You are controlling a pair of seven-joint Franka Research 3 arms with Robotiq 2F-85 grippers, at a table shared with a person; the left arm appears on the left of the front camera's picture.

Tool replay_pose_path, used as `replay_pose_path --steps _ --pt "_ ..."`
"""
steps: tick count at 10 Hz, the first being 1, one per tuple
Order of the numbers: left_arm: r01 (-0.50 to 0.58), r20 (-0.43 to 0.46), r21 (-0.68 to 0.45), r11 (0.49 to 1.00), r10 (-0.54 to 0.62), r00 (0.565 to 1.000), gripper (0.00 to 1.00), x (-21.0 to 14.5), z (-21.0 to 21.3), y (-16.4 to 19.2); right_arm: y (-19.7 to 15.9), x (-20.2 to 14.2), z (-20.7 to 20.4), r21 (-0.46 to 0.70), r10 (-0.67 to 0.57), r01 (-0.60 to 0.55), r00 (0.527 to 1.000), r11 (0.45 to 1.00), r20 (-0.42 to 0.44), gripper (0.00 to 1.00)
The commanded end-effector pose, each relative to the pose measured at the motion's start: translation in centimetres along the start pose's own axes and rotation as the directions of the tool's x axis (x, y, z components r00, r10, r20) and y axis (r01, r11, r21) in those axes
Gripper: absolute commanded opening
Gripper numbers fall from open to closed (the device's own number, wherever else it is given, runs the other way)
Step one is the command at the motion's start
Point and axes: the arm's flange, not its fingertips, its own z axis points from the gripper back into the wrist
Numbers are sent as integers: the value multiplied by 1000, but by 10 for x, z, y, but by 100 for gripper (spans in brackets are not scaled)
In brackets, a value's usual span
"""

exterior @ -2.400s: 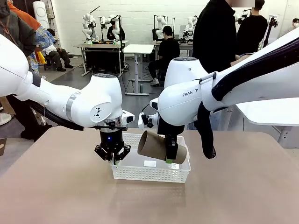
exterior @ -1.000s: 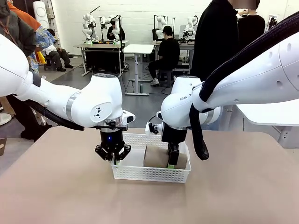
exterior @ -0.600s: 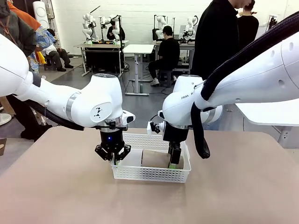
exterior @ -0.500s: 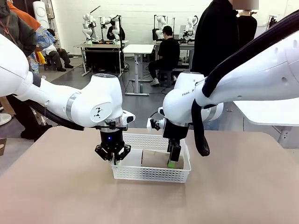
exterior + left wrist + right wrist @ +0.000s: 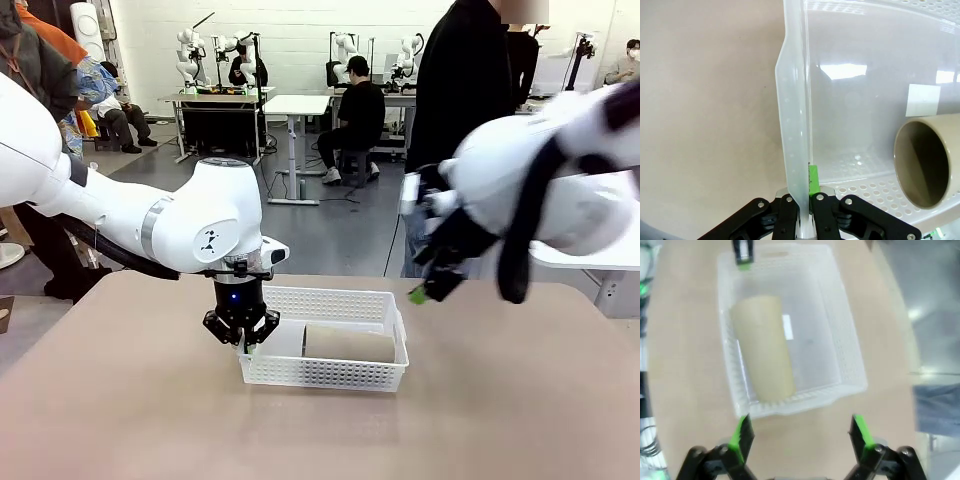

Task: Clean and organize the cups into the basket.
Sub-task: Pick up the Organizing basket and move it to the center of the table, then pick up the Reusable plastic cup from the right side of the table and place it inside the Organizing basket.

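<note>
Now that the right gripper (image 5: 424,291) has let go and swung up and off to the right, fingers wide apart and empty, the tan cup (image 5: 350,343) lies on its side in the basket (image 5: 322,373), so I'd call that cup placed. The left gripper (image 5: 246,345) stays clamped on the basket's left wall, pinning it to the tabletop (image 5: 150,420). The cup sits in the basket's right half, well below and left of the right gripper and apart from the left one.
</note>
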Motion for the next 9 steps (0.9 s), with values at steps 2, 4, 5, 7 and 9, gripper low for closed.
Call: replay_pose_path --steps 2,4,5,7,9 --pt "-2 -1 -1 1000 2 1000 0 -2 0 0 9 -120 31 14 -107 107 962 994 250 100" --pt "-2 -1 -1 1000 2 1000 0 -2 0 0 -2 -192 40 112 -206 178 920 978 333 100" --pt "-2 -1 -1 1000 2 1000 0 -2 0 0 -8 -275 49 186 -218 151 879 971 424 100" --pt "-2 -1 -1 1000 2 1000 0 -2 0 0 -8 -285 48 193 -220 149 875 970 431 100" --pt "-2 -1 -1 1000 2 1000 0 -2 0 0 -13 -309 28 242 -337 274 900 931 276 100"
